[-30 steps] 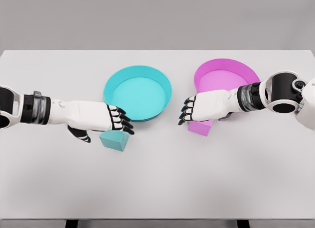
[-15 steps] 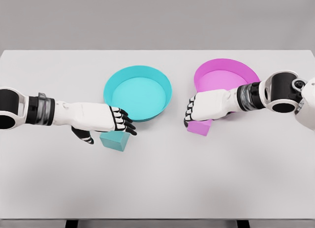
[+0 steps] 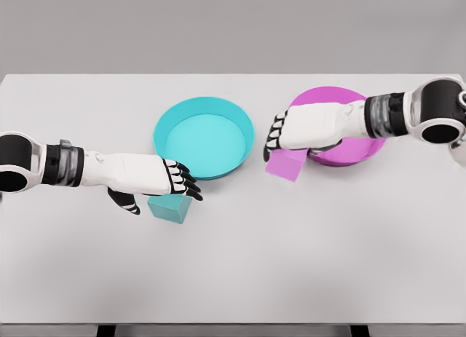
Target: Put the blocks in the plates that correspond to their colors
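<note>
Gripping pink block [image 3: 285, 164] beside pink plate [image 3: 360, 149], right hand [image 3: 295, 132], left hand [image 3: 156, 178] spread over teal block [image 3: 170, 207]

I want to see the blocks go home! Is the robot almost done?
Not yet. Both plates hold nothing. The right hand grips the pink block beside the pink plate. The left hand rests over the teal block, which lies before the teal plate.
</note>
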